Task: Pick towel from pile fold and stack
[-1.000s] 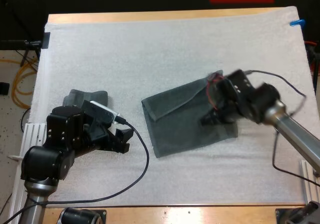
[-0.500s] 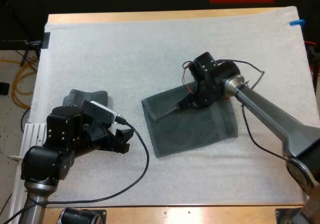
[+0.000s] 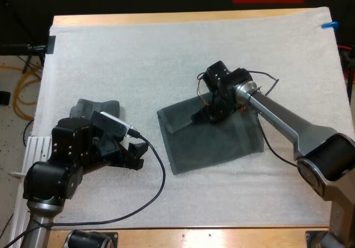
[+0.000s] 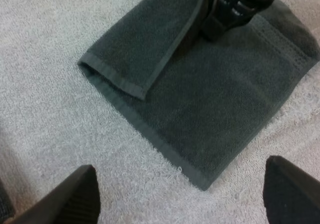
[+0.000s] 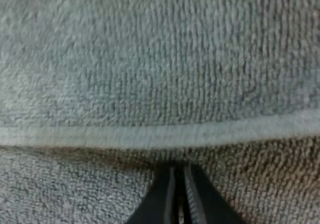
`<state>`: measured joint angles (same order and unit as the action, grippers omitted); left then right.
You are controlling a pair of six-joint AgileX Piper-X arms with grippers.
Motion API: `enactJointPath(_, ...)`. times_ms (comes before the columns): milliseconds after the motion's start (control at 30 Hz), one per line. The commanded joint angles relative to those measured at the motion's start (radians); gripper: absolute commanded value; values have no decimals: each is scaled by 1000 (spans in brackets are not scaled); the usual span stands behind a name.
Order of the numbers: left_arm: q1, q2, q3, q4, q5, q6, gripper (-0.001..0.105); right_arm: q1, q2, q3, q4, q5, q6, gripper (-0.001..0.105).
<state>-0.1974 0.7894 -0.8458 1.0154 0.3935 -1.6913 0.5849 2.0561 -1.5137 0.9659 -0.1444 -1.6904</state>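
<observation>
Nearest the camera, the left gripper (image 3: 133, 155) hangs high over the white mat (image 3: 166, 54) at the near left, well apart from any cloth; its two black fingers (image 4: 80, 196) stand wide apart with only bare mat between them, so it is open and empty; just beyond the left arm lies a small bunched towel (image 3: 91, 108), dark grey-green, partly hidden by the arm; at the middle of the mat lies the flat towel (image 3: 216, 145), spread as a rough rectangle and set at a slant to the mat's edges; a folded-over flap (image 4: 145, 43) covers its left far part, ending in a stitched edge that runs diagonally across the cloth, with the layer beneath showing past it; the right gripper (image 3: 208, 115) points down onto this towel near its far side, at the inner end of the flap, the right arm reaching in from the right across the cloth; in the right wrist view its fingers (image 5: 167, 194) lie closed together with hardly a slit between them, tips resting on the pile just short of a pale hem (image 5: 150, 134) that crosses the towel; nothing can be seen pinched between them; farthest off, the mat runs on to the wooden edge of the desk (image 3: 166, 18).
</observation>
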Motion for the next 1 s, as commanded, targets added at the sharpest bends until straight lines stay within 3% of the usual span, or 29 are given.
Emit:
enactJointPath(0, 0, -5, -6, 4, 1, -1, 66, 2, 2, -11, -13, -18, -15, 0)
enactJointPath(433, 0, -5, -6, 4, 1, -1, 66, 2, 29, -11, -129, -18, 28, 0)
enactJointPath(700, 0, -5, -6, 4, 1, -1, 66, 2, 29, -11, -432, 9, 240, 0)
enactJointPath(867, 0, -5, -6, 4, 1, -1, 66, 2, 27, -11, -622, 11, 267, 0)
enactJointPath(967, 0, -5, -6, 4, 1, -1, 66, 2, 8, -11, -661, 9, 267, 0)
